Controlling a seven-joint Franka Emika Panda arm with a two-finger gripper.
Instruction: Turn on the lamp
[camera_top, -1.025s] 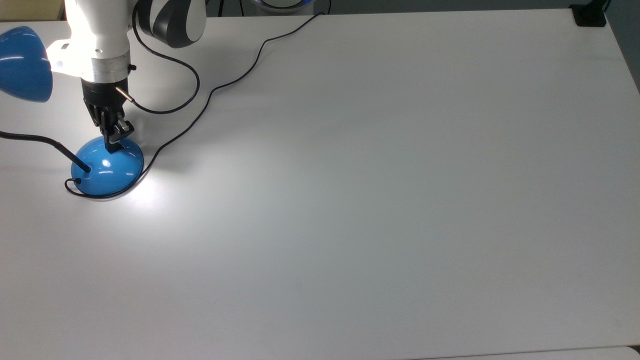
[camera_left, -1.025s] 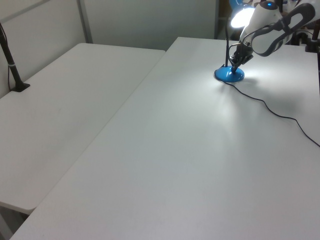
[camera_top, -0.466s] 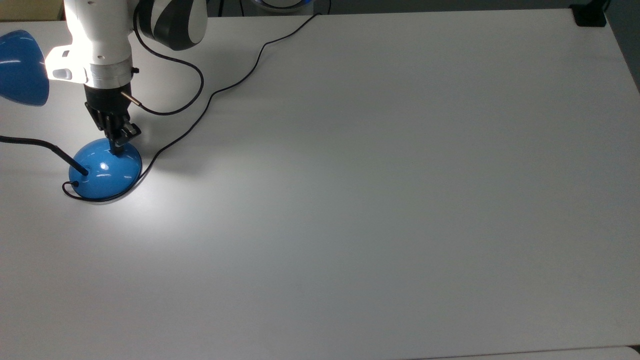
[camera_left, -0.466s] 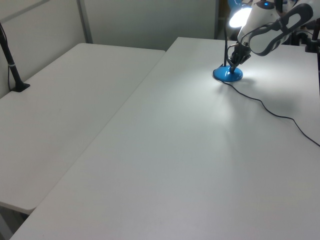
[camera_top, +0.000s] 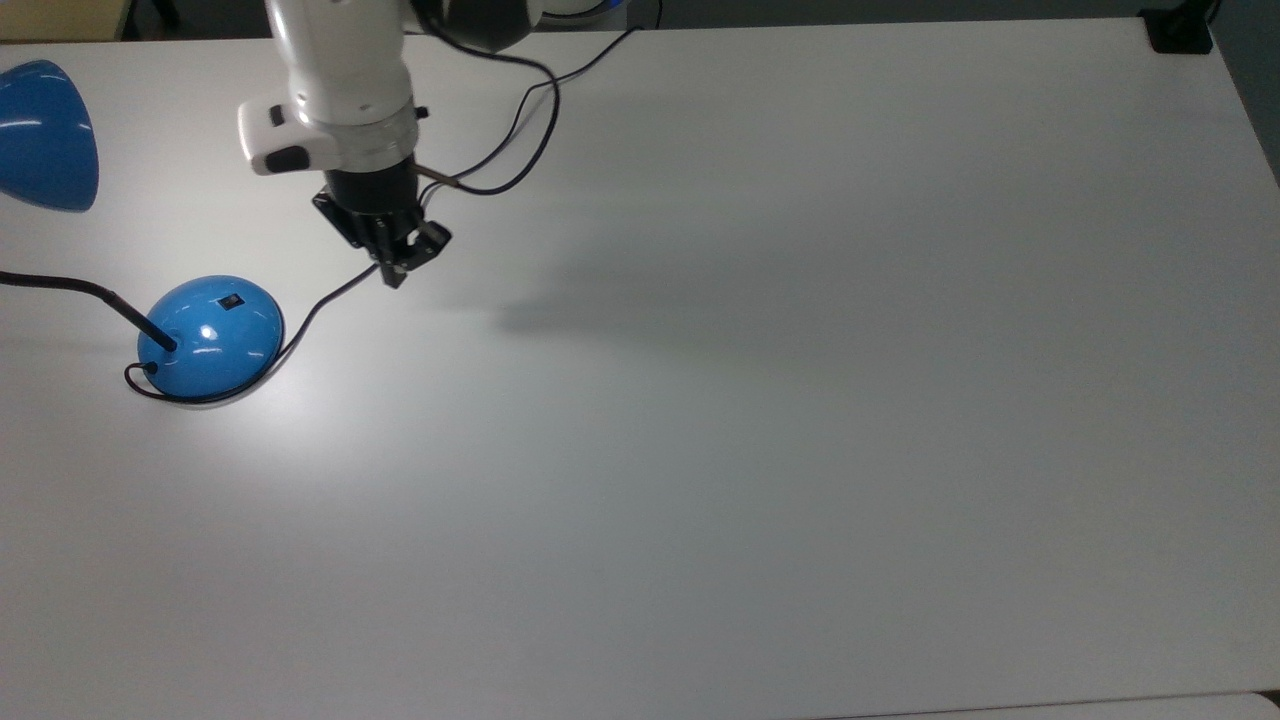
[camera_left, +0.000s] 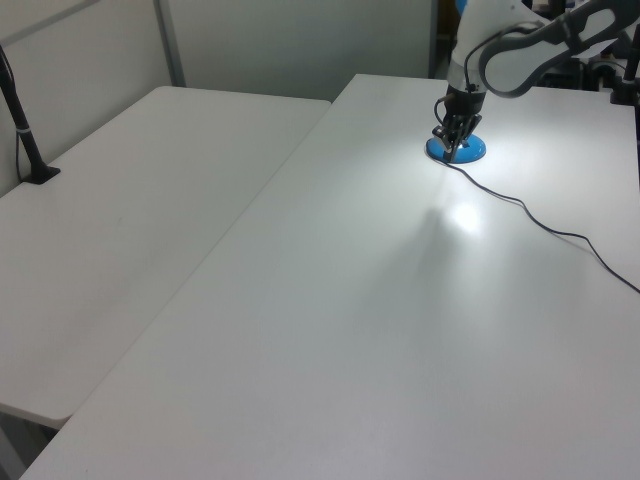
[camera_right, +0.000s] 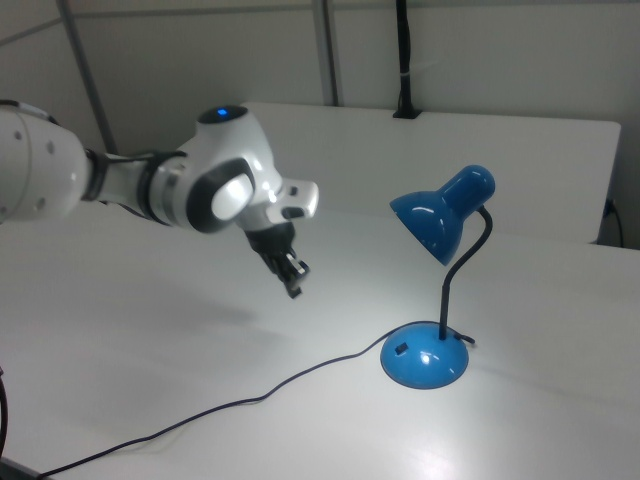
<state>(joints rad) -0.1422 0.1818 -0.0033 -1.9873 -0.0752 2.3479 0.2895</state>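
The lamp stands on the white table (camera_top: 760, 400), with its glossy blue domed base (camera_top: 210, 338) at the top view's left and a small black switch (camera_top: 232, 301) uncovered on top. Its black neck (camera_right: 458, 270) curves up to the blue shade (camera_right: 438, 218), whose rim also shows as a blue shade (camera_top: 42, 135) at the top view's far left. A bright patch of light lies on the table around the base. My gripper (camera_top: 392, 272) hangs shut and holding nothing, above the table and the thin black cord (camera_top: 330, 295), to the top view's right of the base. In the right view my gripper (camera_right: 293, 286) hovers left of the lamp base (camera_right: 425, 362).
The cord (camera_left: 545, 222) trails across the table and off its edge. A second white table (camera_left: 120, 200) adjoins in the left view, with a black post (camera_left: 22, 125) clamped to it. A black clamp (camera_top: 1180, 30) sits at the top view's far right corner.
My gripper has lifted off the lamp's base and swung to the top view's right, uncovering the switch. The lamp has stayed in place.
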